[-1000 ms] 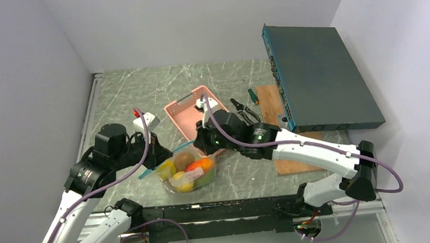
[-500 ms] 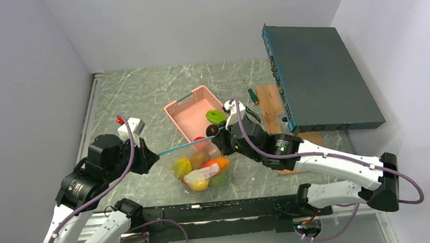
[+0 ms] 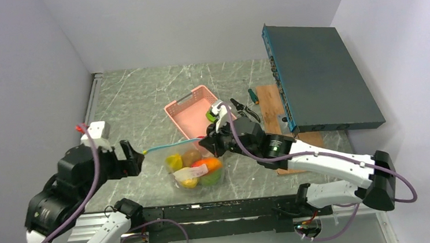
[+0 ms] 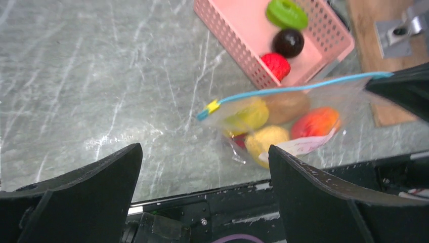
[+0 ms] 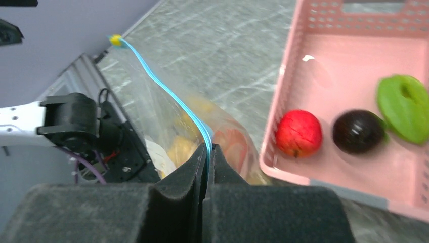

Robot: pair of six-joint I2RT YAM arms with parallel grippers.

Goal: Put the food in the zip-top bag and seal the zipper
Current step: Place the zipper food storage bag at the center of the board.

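The clear zip-top bag [image 3: 196,170] hangs with its bottom on the table and holds yellow, brown, orange and green food [image 4: 275,124]. Its teal zipper [image 4: 298,88] curves loosely, with a yellow slider [image 4: 212,106] at the left end. My right gripper [image 5: 208,148] is shut on the zipper's right end [image 3: 207,140]. My left gripper [image 4: 205,169] is open, clear of the slider and to its left [image 3: 137,160]. More food lies in the pink basket [image 5: 289,81]: a red piece [image 5: 298,132], a dark purple one [image 5: 358,130] and a green one [image 5: 402,114].
A large dark flat box [image 3: 319,78] leans at the right, over a wooden board [image 3: 270,112]. Small tools [image 3: 245,104] lie beside the basket. A black rail [image 3: 225,210] runs along the near table edge just in front of the bag.
My left gripper has let go of the zipper's left end, opened wide and drawn back to the left. The right gripper still pinches the zipper; the bag has shifted slightly.
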